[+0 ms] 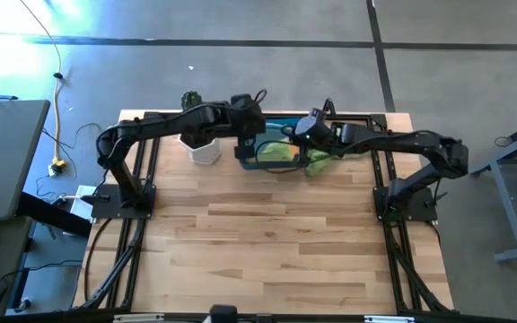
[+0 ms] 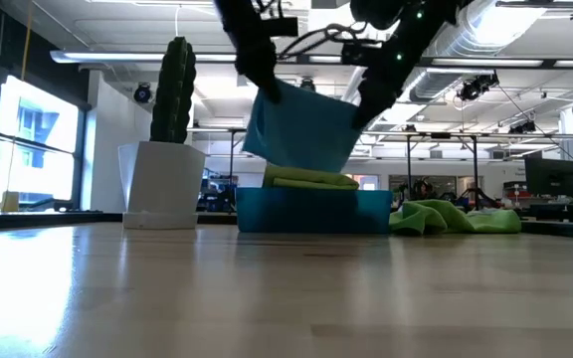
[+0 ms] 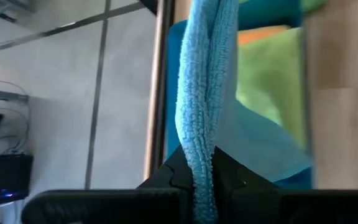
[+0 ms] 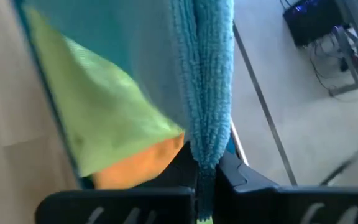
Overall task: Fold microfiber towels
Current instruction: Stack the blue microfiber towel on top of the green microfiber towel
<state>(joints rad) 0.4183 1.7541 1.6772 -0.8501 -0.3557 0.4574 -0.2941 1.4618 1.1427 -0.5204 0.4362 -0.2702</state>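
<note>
Both grippers held one light blue microfiber towel (image 2: 301,134) stretched in the air above the blue plastic bin (image 2: 312,211).

In the upper centre of the low view, the left gripper (image 3: 202,186) was pinched shut on one top corner of the light blue cloth and the right gripper (image 4: 207,180) was clamped shut on the other, so it hung between them over the bin. A lime green microfiber towel (image 2: 306,178) lay in the bin with an orange cloth (image 4: 138,163) beside it; a second lime green towel (image 2: 453,217) lay crumpled on the wooden table (image 1: 276,251), just right of the bin. A white pot with a green cactus (image 2: 167,149) stood left of the bin.
</note>
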